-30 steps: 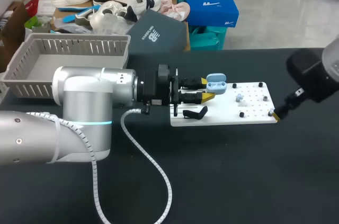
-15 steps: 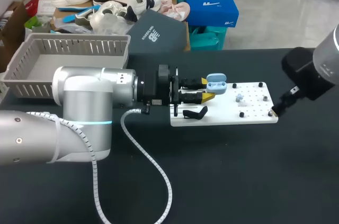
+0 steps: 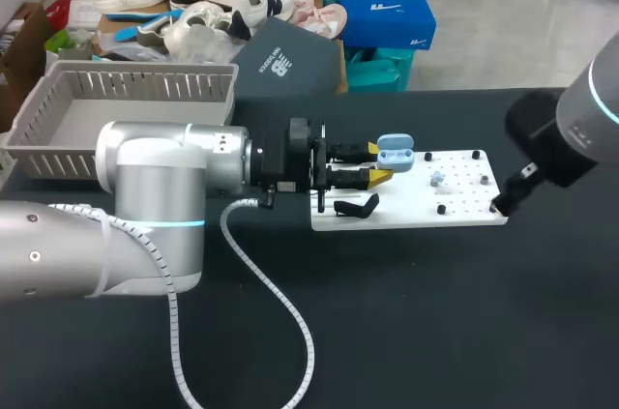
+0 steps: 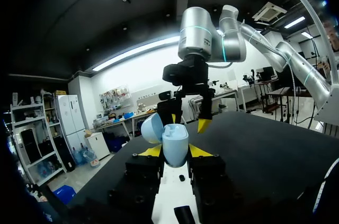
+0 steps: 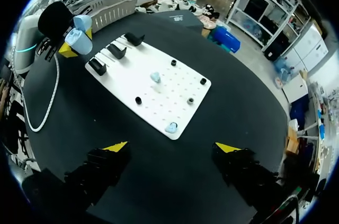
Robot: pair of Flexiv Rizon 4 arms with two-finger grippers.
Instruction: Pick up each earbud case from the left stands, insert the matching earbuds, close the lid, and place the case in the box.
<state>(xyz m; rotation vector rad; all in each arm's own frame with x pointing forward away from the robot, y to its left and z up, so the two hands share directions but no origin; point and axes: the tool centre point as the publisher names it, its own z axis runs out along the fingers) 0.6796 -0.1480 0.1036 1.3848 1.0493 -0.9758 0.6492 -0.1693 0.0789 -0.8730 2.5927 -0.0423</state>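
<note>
A light blue earbud case (image 3: 395, 153) with its lid up is held over the left end of the white board (image 3: 406, 208), my left gripper (image 3: 380, 163) shut on it. In the left wrist view the case (image 4: 175, 143) sits between the yellow tips and the board (image 4: 170, 198) lies under them. Two pale blue earbuds (image 5: 155, 77) (image 5: 171, 127) rest on the board (image 5: 132, 83). My right gripper (image 5: 172, 147) hangs open above the board's near edge, nothing between its fingers; in the head view it (image 3: 500, 204) is at the board's right end.
Black stands (image 5: 117, 51) line the board's left end, one (image 3: 358, 206) just under the left gripper. Small black pegs (image 3: 441, 209) dot the board. A grey slatted basket (image 3: 58, 100) stands at the table's back left. A cable (image 3: 271, 303) loops over the dark table.
My right arm has shifted a little leftward, closer to the board's right end. The left arm and the case have not moved.
</note>
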